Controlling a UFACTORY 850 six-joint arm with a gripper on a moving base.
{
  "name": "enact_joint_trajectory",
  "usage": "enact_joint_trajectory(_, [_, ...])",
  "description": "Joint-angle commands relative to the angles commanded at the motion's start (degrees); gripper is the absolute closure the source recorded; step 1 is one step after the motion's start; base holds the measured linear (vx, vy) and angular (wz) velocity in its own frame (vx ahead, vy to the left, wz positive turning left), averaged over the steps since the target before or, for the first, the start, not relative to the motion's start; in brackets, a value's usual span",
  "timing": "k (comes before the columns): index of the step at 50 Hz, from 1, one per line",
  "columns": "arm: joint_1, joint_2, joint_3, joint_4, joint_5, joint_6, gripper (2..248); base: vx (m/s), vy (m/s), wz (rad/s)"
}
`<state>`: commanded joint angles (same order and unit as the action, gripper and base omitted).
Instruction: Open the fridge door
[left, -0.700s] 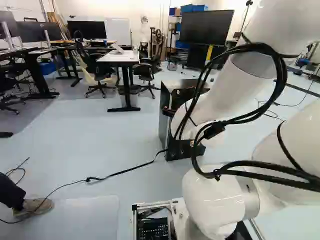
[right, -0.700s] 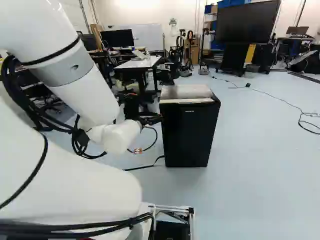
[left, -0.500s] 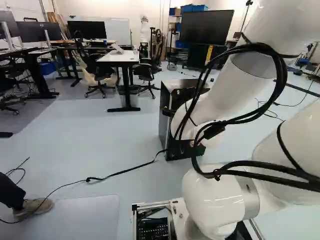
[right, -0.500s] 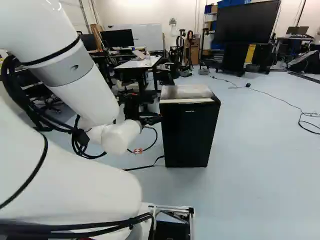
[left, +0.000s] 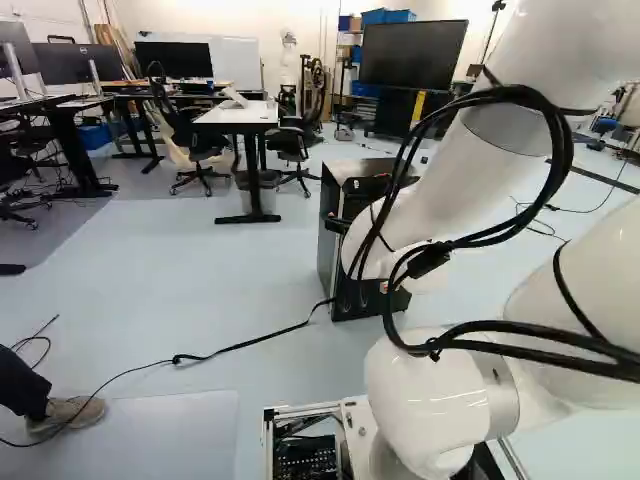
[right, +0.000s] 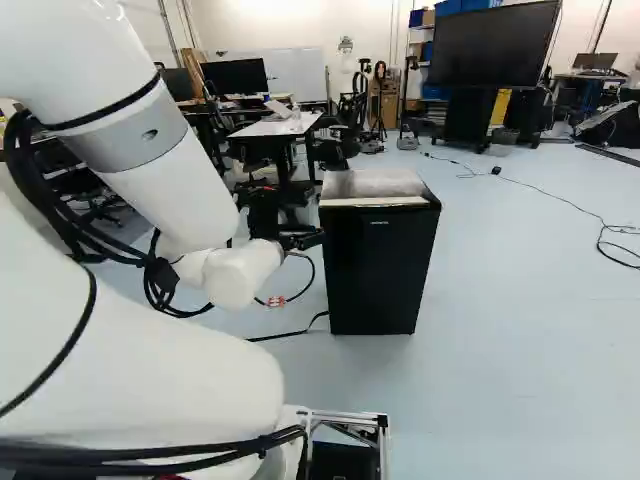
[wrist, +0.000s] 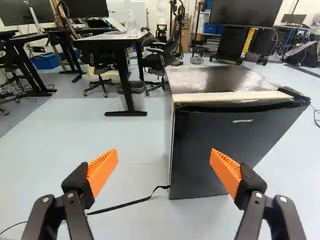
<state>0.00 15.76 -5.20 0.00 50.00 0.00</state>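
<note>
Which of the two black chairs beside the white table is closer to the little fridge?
The chair to the right of the white table in the left base view; the other chair is to its left, farther from the fridge.

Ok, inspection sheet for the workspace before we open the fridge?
Surface: pale floor, fridge standing upright on it.
Job's things: fridge door looks shut; pale strip along the top's front edge.
Clutter: blue box under a desk.
Gripper: open, fingers wide apart, nothing gripped, fridge ahead.
Cables: black floor cable reaches the fridge's foot, possible snag for the base; black cables tied along the arm.
Surroundings: white-topped table, office chairs, large screen beyond the fridge.
</note>
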Motion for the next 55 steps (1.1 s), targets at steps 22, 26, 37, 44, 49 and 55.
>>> enact_joint_trajectory(22, [0.0, -0.9, -0.8, 0.0, 0.0, 0.0, 3, 0.000, 0.000, 0.000])
enact_joint_trajectory(26, [0.0, -1.5, -1.3, 0.0, 0.0, 0.0, 3, 0.000, 0.000, 0.000])
enact_joint_trajectory(37, [0.0, -3.2, -2.8, 0.0, 0.0, 0.0, 3, 0.000, 0.000, 0.000])
enact_joint_trajectory(44, [0.1, -4.3, -3.7, 0.3, 0.0, 0.0, 3, 0.000, 0.000, 0.000])
enact_joint_trajectory(49, [0.3, -5.0, -4.4, 0.8, 0.0, 0.0, 3, 0.000, 0.000, 0.000])
enact_joint_trajectory(55, [0.6, -6.1, -5.3, 1.5, 0.0, 0.0, 3, 0.000, 0.000, 0.000])
